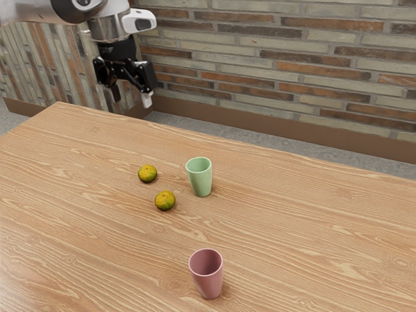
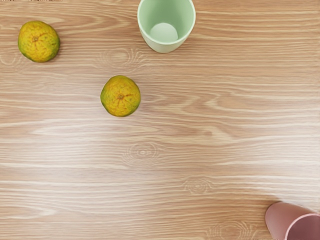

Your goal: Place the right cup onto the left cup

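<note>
The black gripper (image 1: 132,97) hangs above table height with its fingers apart, nothing between them. Ahead of it and lower stands the green cup (image 1: 200,182), two mandarins (image 2: 120,96) nearby; the pink cup (image 1: 208,276) stands upright, off to its right.

In the exterior view the table (image 1: 305,221) is seen obliquely from the side opposite the arm (image 1: 39,11), towards a brick wall (image 1: 292,71), while in the wrist view it is faced steeply down from nearer, both cups (image 1: 202,183) and both fruits (image 1: 166,200) being shared.
</note>
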You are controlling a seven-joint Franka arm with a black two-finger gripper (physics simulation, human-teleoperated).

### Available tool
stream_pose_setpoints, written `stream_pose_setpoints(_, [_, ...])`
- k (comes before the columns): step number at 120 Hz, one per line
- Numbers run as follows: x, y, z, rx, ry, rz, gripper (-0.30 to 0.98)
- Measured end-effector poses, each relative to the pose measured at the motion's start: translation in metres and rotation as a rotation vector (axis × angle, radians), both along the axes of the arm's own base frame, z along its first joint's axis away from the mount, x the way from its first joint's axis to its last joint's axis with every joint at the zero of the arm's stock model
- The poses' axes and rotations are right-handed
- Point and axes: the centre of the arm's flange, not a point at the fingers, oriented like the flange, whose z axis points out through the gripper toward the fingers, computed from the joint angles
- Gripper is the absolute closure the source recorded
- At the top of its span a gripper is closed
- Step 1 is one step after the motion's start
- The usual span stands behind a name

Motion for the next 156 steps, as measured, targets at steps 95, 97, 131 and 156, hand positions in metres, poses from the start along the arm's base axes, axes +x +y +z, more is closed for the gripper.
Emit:
stream_pose_setpoints(95, [-0.008, -0.046, -0.111, -0.001, 0.114, -0.088, 0.02])
stream_pose_setpoints(97, [-0.009, -0.05, -0.114, -0.001, 0.115, -0.096, 0.02])
stream_pose_setpoints(131, [-0.028, -0.121, -0.153, -0.011, 0.111, -0.215, 0.02])
stream_pose_setpoints(156, [-0.055, -0.15, -0.182, -0.014, 0.115, -0.26, 0.02])
